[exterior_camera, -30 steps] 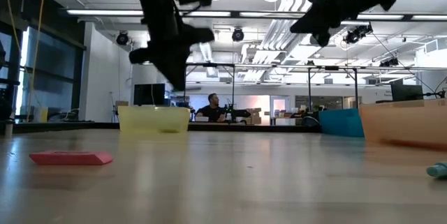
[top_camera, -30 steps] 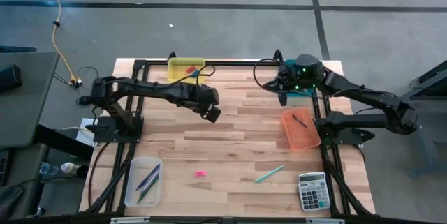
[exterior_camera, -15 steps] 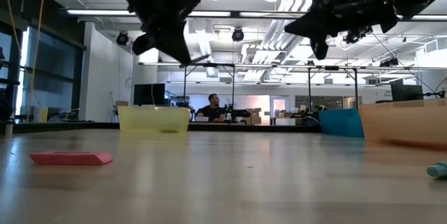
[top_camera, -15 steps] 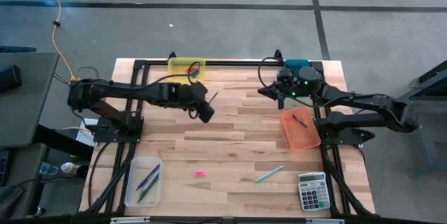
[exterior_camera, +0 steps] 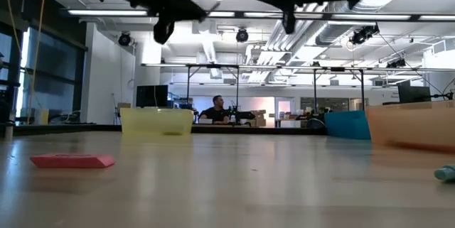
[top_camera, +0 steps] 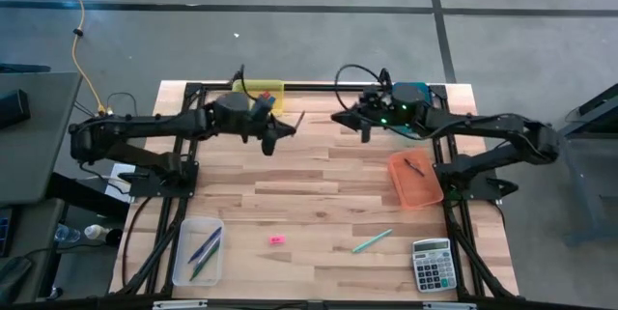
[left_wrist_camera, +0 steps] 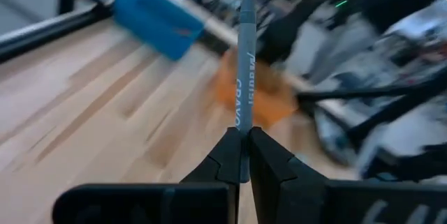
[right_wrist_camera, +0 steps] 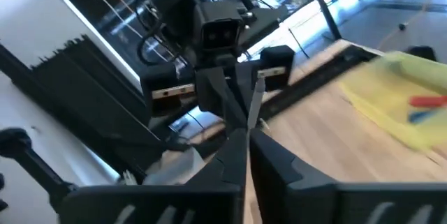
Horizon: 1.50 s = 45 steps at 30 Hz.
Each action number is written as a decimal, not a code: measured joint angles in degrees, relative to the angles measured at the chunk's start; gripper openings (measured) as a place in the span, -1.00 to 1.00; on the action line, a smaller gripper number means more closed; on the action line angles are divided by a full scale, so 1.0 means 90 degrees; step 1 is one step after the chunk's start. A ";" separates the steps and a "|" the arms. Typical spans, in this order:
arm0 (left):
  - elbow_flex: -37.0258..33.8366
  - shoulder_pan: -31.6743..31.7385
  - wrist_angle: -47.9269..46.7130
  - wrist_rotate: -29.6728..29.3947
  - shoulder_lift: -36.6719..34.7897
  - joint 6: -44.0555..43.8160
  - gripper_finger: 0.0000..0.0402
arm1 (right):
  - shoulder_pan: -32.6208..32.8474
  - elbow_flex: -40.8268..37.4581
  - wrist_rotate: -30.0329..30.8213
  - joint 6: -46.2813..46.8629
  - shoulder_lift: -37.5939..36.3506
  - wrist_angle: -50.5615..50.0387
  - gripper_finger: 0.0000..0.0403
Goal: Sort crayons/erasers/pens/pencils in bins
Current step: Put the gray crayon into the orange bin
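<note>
My left gripper (top_camera: 282, 128) hangs over the table's far middle, near the yellow bin (top_camera: 257, 91), shut on a grey crayon (left_wrist_camera: 244, 56) that sticks up and toward the far edge. My right gripper (top_camera: 338, 118) faces it a short way off, shut and with nothing between its fingers (right_wrist_camera: 242, 140). The crayon's free end (top_camera: 301, 115) stands clear of it. A pink eraser (top_camera: 277, 240) lies flat on the near middle of the table. The yellow bin (right_wrist_camera: 412, 105) holds small red and blue pieces. The teal bin (top_camera: 413, 90) sits partly under the right arm. My left gripper pinches the grey crayon near its back end (left_wrist_camera: 242, 137) between its two fingertips. The crayon stands across the line of the fingers and points up and toward the table's far edge. It is lifted clear of the table, tilted steeply with its free end up.
The orange bin (top_camera: 415, 178) with a dark pen stands at the right. The clear bin (top_camera: 198, 250) with several pens is at the near left. A teal stick (top_camera: 372, 241) lies on the near table and a grey calculator (top_camera: 432, 265) at the near right corner. A person sits far behind the table (exterior_camera: 217, 109).
My left gripper has risen and drawn back toward the far edge, tipping from pointing down to nearly level, so the crayon now points up and toward the far edge. My right gripper has left the teal bin and gone toward the table's left, toward the left gripper.
</note>
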 joint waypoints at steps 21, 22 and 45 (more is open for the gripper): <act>-0.0004 0.0317 0.1903 0.1139 -0.0301 -0.0294 -1.00 | 0.0507 0.2461 0.0717 -0.0264 0.1571 -0.0242 -0.17; -0.0004 0.0317 0.1932 0.1139 -0.0301 -0.0337 -1.00 | 0.0508 0.2461 0.0693 -0.0284 0.1571 -0.0206 -0.17; 0.0013 0.0026 0.2751 0.0653 0.0065 -0.1300 -1.00 | 0.0508 0.2461 0.0477 -0.0422 0.1566 0.0111 -0.40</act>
